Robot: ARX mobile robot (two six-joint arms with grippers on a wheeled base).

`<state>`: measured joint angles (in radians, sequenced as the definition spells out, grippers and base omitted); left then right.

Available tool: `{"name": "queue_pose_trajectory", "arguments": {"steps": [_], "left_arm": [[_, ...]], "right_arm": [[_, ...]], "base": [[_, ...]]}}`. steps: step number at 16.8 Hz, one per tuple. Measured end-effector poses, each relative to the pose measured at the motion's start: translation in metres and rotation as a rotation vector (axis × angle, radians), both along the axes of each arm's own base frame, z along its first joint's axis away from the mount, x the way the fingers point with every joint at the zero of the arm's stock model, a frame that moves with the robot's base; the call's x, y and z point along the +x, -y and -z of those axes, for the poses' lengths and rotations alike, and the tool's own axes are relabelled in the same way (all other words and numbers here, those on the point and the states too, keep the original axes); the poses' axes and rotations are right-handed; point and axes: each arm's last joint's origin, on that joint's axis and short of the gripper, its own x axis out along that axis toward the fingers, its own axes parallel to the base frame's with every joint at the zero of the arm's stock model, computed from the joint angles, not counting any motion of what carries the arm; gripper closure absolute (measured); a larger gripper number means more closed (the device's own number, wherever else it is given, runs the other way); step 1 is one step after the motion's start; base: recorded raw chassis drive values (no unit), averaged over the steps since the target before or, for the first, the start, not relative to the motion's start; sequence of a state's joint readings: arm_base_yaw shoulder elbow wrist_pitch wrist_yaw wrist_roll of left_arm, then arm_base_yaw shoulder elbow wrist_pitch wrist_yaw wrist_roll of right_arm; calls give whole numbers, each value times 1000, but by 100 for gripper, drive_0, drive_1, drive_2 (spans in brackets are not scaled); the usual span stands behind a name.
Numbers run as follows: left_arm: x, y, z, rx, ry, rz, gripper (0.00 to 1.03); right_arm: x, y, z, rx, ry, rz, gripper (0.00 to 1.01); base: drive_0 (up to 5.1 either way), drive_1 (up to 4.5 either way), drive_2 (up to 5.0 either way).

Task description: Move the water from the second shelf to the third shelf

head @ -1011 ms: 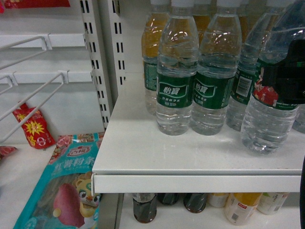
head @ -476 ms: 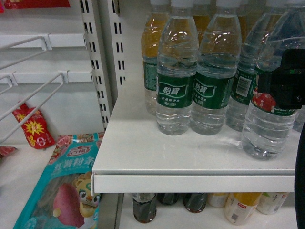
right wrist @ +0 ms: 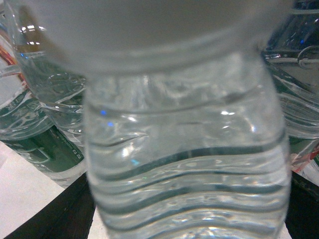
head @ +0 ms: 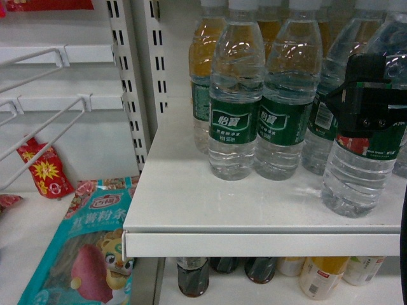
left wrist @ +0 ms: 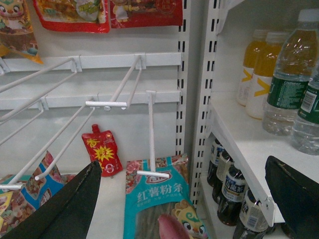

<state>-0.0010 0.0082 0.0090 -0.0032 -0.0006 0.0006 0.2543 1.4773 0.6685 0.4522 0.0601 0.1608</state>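
My right gripper (head: 365,105) is open around the water (head: 356,175), a clear ribbed bottle with a green label, at its label height. The bottle stands near the front right of the white shelf (head: 191,203). In the right wrist view the water (right wrist: 184,164) fills the frame, and the black fingers (right wrist: 55,214) stand open on both of its sides. My left gripper (left wrist: 182,199) hangs open and holds nothing, left of the shelf unit over a teal snack packet (left wrist: 159,199). It is out of the head view.
Two more green-label water bottles (head: 234,114) stand mid-shelf, with amber drinks (head: 205,57) behind them. Dark cola bottles (head: 193,276) and pale bottles line the shelf below. White wire hooks (head: 44,127), a red pouch (head: 44,168) and a slotted upright (head: 130,95) are to the left.
The water bottle has slid a little toward the shelf's front edge, and the right gripper has come more fully into the head view around its label.
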Motion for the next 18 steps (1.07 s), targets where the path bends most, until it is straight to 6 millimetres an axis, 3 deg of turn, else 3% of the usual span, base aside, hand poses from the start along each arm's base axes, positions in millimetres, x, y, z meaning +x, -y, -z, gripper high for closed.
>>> {"name": "queue_pose_trajectory", "arguments": {"steps": [6, 8, 14, 15, 16, 17, 18], "left_arm": [[0, 0, 0, 0, 0, 0, 5], [0, 0, 0, 0, 0, 0, 5], [0, 0, 0, 0, 0, 0, 5], [0, 0, 0, 0, 0, 0, 5], [0, 0, 0, 0, 0, 0, 5], [0, 0, 0, 0, 0, 0, 5], [0, 0, 0, 0, 0, 0, 5]], "right_arm": [[-21, 5, -19, 31, 20, -2, 3], [-36, 8, -17, 27, -6, -2, 3], [-96, 18, -42, 55, 58, -5, 3], [-104, 19, -48, 52, 202, 41, 8], [-124, 33, -42, -17, 333, 135, 25], [-137, 45, -31, -66, 317, 170, 36], [-156, 62, -21, -92, 305, 172, 56]], "base": [[0, 0, 0], [0, 0, 0], [0, 0, 0], [0, 0, 0], [0, 0, 0], [0, 0, 0], [0, 0, 0]]}}
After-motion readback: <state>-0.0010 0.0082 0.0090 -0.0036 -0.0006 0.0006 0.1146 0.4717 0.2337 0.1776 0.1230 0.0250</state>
